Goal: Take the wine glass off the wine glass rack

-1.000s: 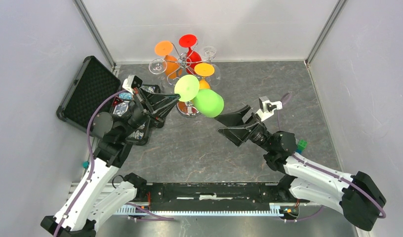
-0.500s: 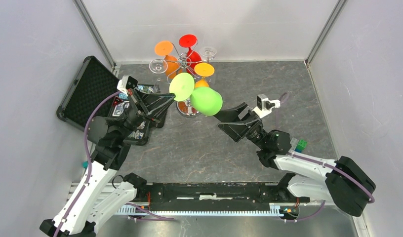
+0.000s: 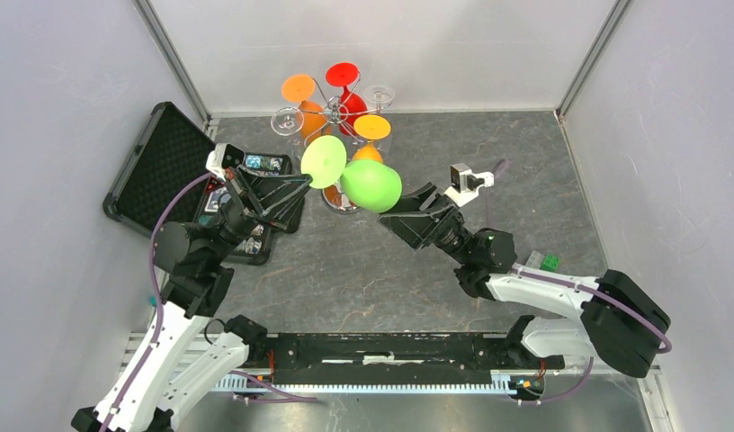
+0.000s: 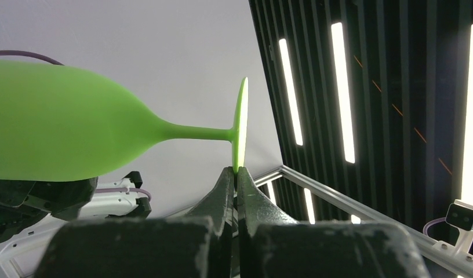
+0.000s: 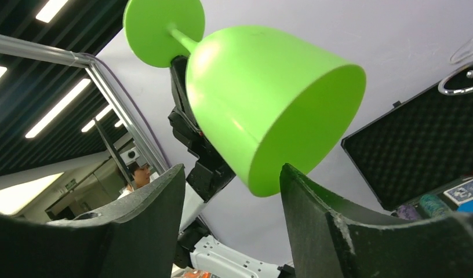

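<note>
Upper centre of the top view: the green wine glass (image 3: pixel 372 184) lies on its side in the air, just below the wine glass rack (image 3: pixel 336 112) in the frame. Your left gripper (image 4: pixel 236 171) is clamped on the edge of its foot, fingers almost together. Your right gripper (image 5: pixel 231 174) is spread wide, one finger on each side of the near edge of the bowl's rim; I cannot tell whether they touch it. Other glasses (image 3: pixel 299 87) hang on the rack.
</note>
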Robot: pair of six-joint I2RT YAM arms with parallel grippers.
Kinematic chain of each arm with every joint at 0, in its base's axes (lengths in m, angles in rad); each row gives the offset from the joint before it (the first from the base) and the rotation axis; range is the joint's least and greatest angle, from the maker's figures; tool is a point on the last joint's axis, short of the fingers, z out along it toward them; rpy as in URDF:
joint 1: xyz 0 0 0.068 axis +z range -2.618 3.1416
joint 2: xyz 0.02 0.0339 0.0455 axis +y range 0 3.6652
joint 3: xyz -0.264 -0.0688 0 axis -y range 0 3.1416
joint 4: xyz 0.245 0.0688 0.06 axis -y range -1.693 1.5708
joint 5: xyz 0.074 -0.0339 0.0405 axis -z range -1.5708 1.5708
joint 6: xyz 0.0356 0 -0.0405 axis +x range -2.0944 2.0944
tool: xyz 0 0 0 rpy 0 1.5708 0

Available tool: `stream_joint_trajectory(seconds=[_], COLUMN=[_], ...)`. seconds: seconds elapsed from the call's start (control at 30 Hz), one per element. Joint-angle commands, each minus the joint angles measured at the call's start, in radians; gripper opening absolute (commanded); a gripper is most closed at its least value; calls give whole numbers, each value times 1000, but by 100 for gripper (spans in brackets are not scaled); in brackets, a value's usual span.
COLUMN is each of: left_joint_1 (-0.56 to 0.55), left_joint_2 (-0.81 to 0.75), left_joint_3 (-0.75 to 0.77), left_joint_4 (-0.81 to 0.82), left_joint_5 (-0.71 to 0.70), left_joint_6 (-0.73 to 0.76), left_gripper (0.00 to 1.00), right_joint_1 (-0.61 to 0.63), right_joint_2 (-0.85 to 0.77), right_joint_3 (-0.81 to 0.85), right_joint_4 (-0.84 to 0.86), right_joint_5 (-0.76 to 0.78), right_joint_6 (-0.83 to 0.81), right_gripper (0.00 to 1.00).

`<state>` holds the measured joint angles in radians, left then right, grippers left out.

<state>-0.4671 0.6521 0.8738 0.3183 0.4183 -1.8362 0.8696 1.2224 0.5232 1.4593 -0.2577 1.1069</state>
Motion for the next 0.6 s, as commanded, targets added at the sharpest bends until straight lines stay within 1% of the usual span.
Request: stream_joint_trajectory(seconds=[0.0, 0.1, 0.2, 0.27, 0.3, 0.37, 0.4, 0.43, 0.57], left_joint_1=[-3, -2, -4, -2, -2, -3, -3, -2, -3], left_joint_2=[-11, -15, -24, -30, -31, -34, -35, -37, -42], left_joint_3=[-8, -18, -21, -24, -27, -33, -36, -38, -47], left_joint_4=[20, 19, 0, -14, -16, -21, -22, -26, -40], left_joint_5=[-22, -28, -39, -48, -54, -61, -65, -67, -86], left_joint_6=[-34, -34, -24, -21, -20, -21, -21, -20, -24], left_gripper=[2, 2, 2, 2, 2, 2, 2, 2, 2], right_joint_1=[21, 28, 31, 31, 32, 33, 33, 32, 32], right_joint_2=[44, 48, 35, 22, 16, 3, -1, -5, -10], right_joint_3=[56, 53, 43, 40, 40, 43, 44, 47, 68], right_joint_4=[420, 433, 430, 427, 422, 412, 409, 408, 401], right_joint_5=[26, 50, 68, 69, 70, 70, 71, 71, 76], right_joint_6=[21, 3, -33, -60, -73, -93, -100, -105, -102], right_gripper=[60, 40, 27, 26, 30, 44, 49, 49, 38])
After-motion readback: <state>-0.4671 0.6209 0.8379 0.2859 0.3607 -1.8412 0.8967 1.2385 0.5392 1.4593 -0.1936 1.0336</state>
